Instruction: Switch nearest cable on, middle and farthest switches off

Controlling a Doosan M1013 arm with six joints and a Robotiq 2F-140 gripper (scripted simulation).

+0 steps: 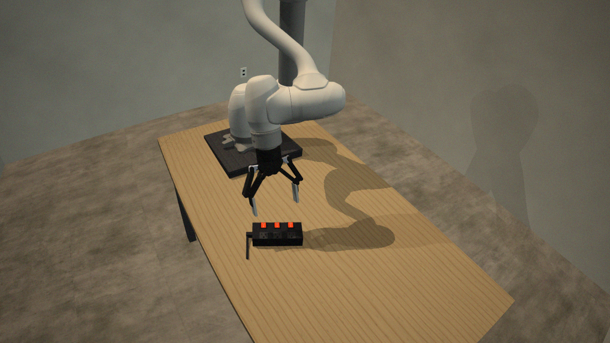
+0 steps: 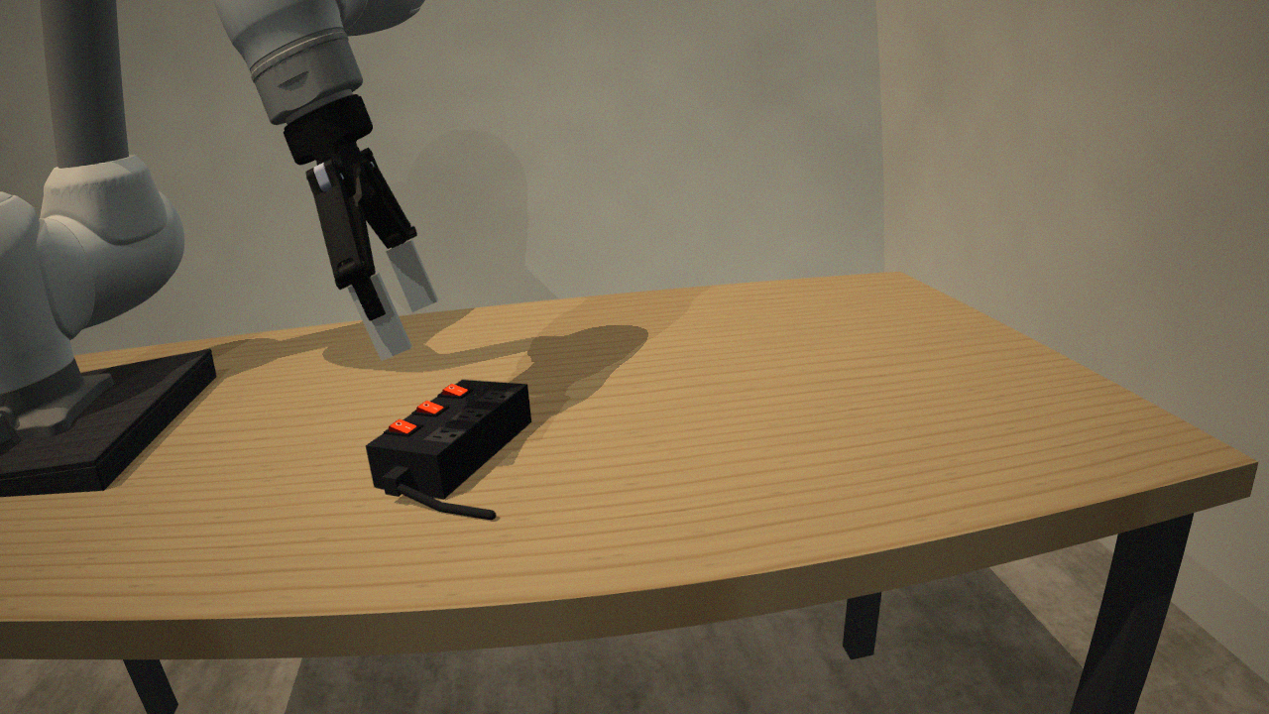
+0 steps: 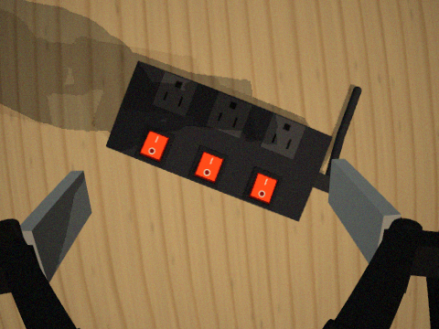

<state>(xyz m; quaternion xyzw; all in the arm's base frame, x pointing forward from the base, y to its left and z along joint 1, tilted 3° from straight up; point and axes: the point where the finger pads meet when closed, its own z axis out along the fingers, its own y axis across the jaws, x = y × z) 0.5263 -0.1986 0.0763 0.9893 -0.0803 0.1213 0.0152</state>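
A black power strip point(image 1: 276, 233) lies flat and right way up on the wooden table. It also shows in the exterior view point(image 2: 448, 434) and in the wrist view point(image 3: 219, 138). It has three red rocker switches: one nearest the cable point(image 3: 263, 188), a middle one point(image 3: 208, 164) and a far one point(image 3: 154, 145). A short black cable point(image 3: 343, 126) leaves one end. I cannot tell the switch positions. My gripper point(image 1: 275, 204) hangs wide open and empty above the table, just behind the strip, not touching it. Its fingers show in the exterior view point(image 2: 401, 308) and in the wrist view point(image 3: 208, 214).
The arm's black base plate point(image 1: 251, 151) sits at the far end of the table. The table's left edge point(image 1: 200, 238) runs close to the strip's cable end. The arm casts a broad shadow point(image 1: 349, 213) to the right of the strip.
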